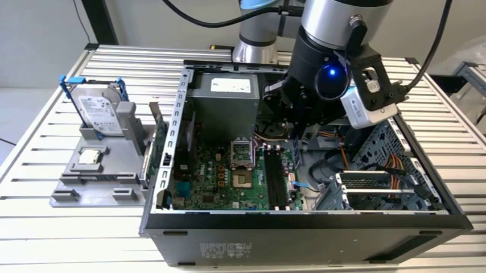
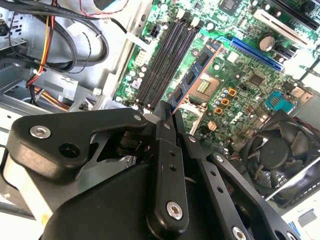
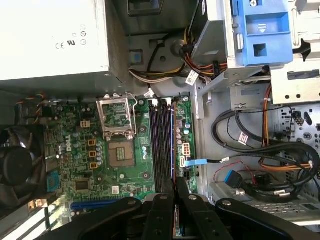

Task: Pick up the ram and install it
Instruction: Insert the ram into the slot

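The ram (image 2: pixel 197 70) is a thin stick with black chips, and my gripper (image 2: pixel 167 107) is shut on one end of it. It sticks out from the fingertips over the motherboard, slanted beside the black memory slots (image 2: pixel 167 55). In the first wrist view the ram (image 3: pixel 173 145) shows edge-on as a thin line along the memory slots (image 3: pixel 160 145), with the gripper (image 3: pixel 175 189) at its near end. In the exterior view the arm's wrist (image 1: pixel 334 68) hangs inside the open computer case (image 1: pixel 304 219), above the far end of the memory slots (image 1: pixel 277 179). How far the ram sits above the slots I cannot tell.
A silver hard drive (image 1: pixel 99 111) in a blue frame stands on a grey holder (image 1: pixel 95 182) at the exterior view's left, with a small square processor chip (image 1: pixel 91 156) in front. Inside the case are the power supply (image 1: pixel 224 102), the processor socket (image 3: pixel 120 152), a fan (image 2: pixel 280 150) and cable bundles (image 3: pixel 260 150).
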You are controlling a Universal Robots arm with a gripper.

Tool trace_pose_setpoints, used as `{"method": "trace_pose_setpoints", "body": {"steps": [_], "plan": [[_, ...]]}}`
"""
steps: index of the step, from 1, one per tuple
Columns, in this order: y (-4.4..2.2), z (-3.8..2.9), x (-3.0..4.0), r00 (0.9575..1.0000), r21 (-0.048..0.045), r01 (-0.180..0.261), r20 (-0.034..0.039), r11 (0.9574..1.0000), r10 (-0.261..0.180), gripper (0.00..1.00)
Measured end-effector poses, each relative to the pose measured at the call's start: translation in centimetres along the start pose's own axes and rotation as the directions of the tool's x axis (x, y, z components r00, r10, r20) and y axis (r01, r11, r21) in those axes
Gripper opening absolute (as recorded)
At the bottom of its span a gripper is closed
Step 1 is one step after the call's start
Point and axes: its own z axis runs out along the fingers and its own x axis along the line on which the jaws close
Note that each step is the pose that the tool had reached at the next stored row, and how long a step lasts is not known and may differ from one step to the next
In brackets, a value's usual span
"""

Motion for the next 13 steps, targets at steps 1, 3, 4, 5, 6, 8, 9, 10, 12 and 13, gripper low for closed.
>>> {"method": "trace_pose_setpoints", "body": {"steps": [1,3,4,5,6,8,9,10,12,13], "plan": [[0.00,0.07,0.00,1.0000,-0.0015,0.000,-0.0001,1.0000,0.000,0.00],[0.01,0.12,-0.03,1.0000,-0.0017,0.009,-0.0008,1.0000,-0.009,0.00],[0.04,0.15,-0.05,0.9999,-0.0018,0.013,-0.0011,0.9999,-0.013,0.00],[0.08,0.19,-0.05,0.9998,-0.0017,0.018,-0.0014,0.9998,-0.018,0.00],[0.13,0.24,-0.06,0.9998,-0.0017,0.022,-0.0017,0.9998,-0.022,0.00],[0.20,0.33,-0.15,0.9996,-0.0020,0.029,-0.0020,0.9996,-0.029,0.00],[0.22,0.34,-0.28,0.9995,-0.0020,0.031,-0.0022,0.9995,-0.031,0.00],[0.23,0.34,-0.41,0.9995,-0.0017,0.031,-0.0024,0.9995,-0.032,0.00],[0.28,0.38,-0.65,0.9995,-0.0019,0.032,-0.0023,0.9995,-0.032,0.00],[0.32,0.40,-0.78,0.9995,-0.0020,0.032,-0.0023,0.9995,-0.032,0.00]]}}
